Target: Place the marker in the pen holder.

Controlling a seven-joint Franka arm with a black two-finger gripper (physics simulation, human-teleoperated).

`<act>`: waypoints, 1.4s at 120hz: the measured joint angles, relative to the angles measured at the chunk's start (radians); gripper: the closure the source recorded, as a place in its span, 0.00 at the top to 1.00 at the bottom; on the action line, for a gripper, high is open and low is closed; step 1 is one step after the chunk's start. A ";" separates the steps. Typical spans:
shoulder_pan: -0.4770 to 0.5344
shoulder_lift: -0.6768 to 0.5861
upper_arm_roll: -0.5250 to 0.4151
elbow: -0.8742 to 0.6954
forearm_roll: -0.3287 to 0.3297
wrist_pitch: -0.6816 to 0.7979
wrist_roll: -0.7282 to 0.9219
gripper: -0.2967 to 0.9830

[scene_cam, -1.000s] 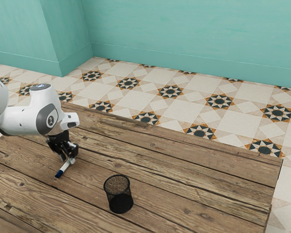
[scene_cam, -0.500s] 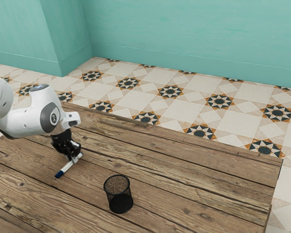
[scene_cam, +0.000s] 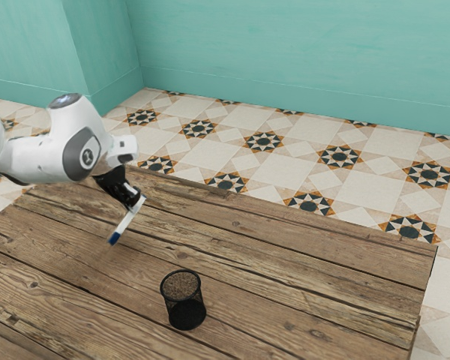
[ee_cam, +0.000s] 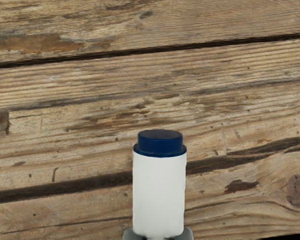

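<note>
From where I'm standing, the black fingers [scene_cam: 130, 199] are clamped on the marker [scene_cam: 125, 223], one on each side of it, parted by no more than the width of its white barrel [scene_cam: 127, 220]. They have it near one end, and the rest slants down out of their grip, the blue end [scene_cam: 115, 238] lowest. It hangs in the air over the bench [scene_cam: 315, 281], touching neither the wood nor the pen holder [scene_cam: 184, 300]. Seen from the hand, the blue end points away from the fingers [ee_cam: 129, 234], whose grey tips press in on both sides of the white barrel, with the planks below.

The pen holder, a black mesh cup, stands upright on the bench, off toward the exterior view's right from the marker and well apart from it. The white arm [scene_cam: 41, 157] reaches in from the exterior view's left, the hand tilted over the wood, and the marker is outside the cup
</note>
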 joint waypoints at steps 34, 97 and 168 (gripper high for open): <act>-0.028 -0.270 -0.279 -0.164 0.196 0.072 -0.112 0.15; 0.020 -0.433 -0.517 -0.318 0.255 0.089 -0.466 0.15; 0.053 -0.314 -0.540 -0.316 0.291 0.127 -0.666 0.27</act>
